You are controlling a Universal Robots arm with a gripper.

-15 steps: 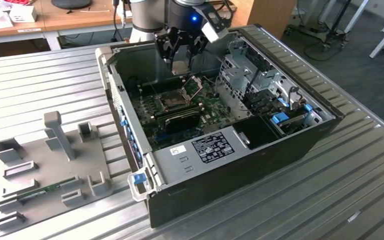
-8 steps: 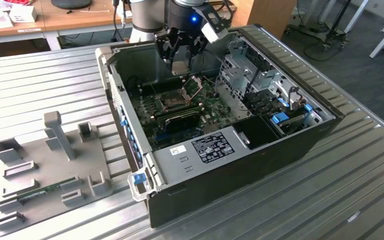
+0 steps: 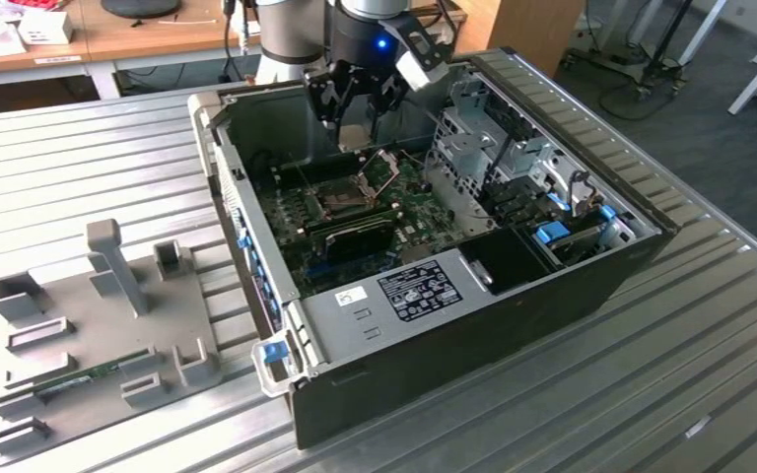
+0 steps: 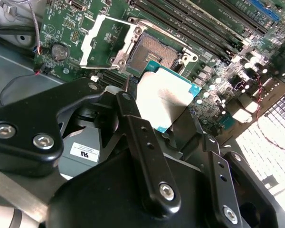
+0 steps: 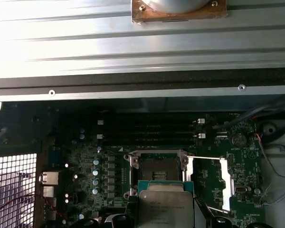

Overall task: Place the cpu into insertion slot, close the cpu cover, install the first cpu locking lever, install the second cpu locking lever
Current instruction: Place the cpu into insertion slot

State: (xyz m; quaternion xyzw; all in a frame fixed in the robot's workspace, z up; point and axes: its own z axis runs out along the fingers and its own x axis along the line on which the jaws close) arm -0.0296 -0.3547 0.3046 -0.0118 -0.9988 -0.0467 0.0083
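Robotics lab: slatted metal bench, opened computer case, wooden desks.

The cpu is a flat square chip with a dull grey metal top and a teal edge. It is clamped by its sides between the fingers of the gripper, top face turned toward the wrist, and hangs above the board, not yet seated. The slot lies just past the fingertips: a dark square socket with a silvery rim, uncovered and bare. In the first wrist view the chip's far edge overlaps the slot's near edge. The cover, a thin silvery frame with a cut-out centre, is swung open on its hinge to one side of the slot, off to the side of the gripper.
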